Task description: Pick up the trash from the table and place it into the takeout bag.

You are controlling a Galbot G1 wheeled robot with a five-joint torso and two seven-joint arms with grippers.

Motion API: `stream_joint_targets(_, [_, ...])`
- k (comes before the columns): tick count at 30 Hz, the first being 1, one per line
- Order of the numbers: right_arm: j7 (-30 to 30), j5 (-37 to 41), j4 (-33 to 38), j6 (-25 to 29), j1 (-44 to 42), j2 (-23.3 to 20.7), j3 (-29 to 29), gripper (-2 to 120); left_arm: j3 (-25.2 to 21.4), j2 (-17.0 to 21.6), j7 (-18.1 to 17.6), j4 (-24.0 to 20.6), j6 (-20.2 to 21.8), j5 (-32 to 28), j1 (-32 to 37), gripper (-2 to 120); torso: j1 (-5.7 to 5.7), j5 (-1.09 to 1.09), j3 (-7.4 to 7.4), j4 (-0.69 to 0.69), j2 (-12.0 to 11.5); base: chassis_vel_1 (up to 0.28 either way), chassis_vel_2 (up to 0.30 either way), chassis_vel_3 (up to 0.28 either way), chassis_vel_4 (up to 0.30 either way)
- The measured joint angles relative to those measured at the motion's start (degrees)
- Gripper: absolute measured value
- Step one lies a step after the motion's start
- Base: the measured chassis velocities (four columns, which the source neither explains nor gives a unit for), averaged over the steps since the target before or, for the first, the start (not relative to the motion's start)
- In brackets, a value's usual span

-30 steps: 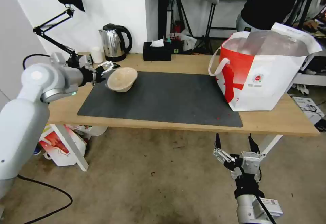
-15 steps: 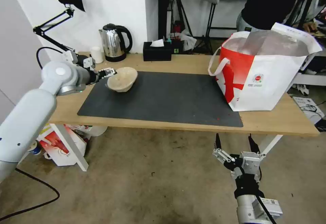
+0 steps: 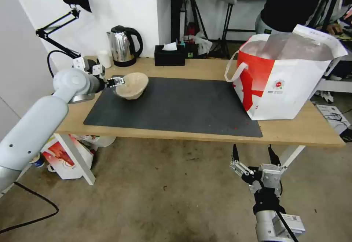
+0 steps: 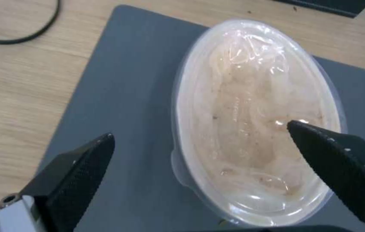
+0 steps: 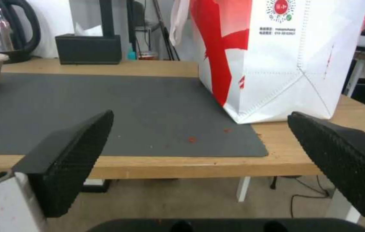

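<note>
1. Bowls on the table (image 3: pixel 205 68): we count one, a shallow beige bowl (image 3: pixel 132 85), on the far left part of the dark grey mat (image 3: pixel 176 106). We also count one takeout bag (image 3: pixel 282 77), one steel kettle (image 3: pixel 124 46), one small white cup (image 3: pixel 104 59), one black tissue box (image 3: pixel 169 55) and one desk lamp (image 3: pixel 69 11).

2. We see two grippers. Our left gripper (image 3: pixel 116 82) is at the bowl's left rim; our right gripper (image 3: pixel 252 153) is held above and in front of the table's front edge, well apart from the bowl.

3. In the left wrist view, the left gripper (image 4: pixel 200 132) has its fingers spread wide and straddles the bowl's (image 4: pixel 255 122) rim: one fingertip (image 4: pixel 88 158) is over the mat (image 4: pixel 131 106) outside the bowl, the other (image 4: pixel 320 138) is over the bowl's inside. We cannot tell whether either pad touches it.

4. In the right wrist view, the right gripper (image 5: pixel 200 122) is also spread wide and holds nothing; it faces the mat (image 5: pixel 105 109) and the bag (image 5: pixel 277 58).

5. The bowl stands with its mouth up. Its rim is pale and its inside is lined with crumpled clear film with brownish smears.

6. The bag stands upright on the table's right end, white and red, its foil-lined top open.
</note>
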Motion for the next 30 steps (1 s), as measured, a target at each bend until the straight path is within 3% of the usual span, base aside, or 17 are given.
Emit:
stream_joint_targets(14, [0.0, 0.0, 0.0, 0.0, 0.0, 0.0, 0.0, 100, 3.7, -4.4, 0.7, 7.3, 0.0, 1.4, -2.9, 100, 0.00, 0.00, 0.00, 0.00, 0.0, 0.000, 0.000, 0.000, 0.000])
stream_joint_targets(30, [0.0, 0.0, 0.0, 0.0, 0.0, 0.0, 0.0, 100, 5.9, -7.9, 1.1, 10.2, 0.0, 3.5, -4.0, 100, 0.00, 0.00, 0.00, 0.00, 0.0, 0.000, 0.000, 0.000, 0.000])
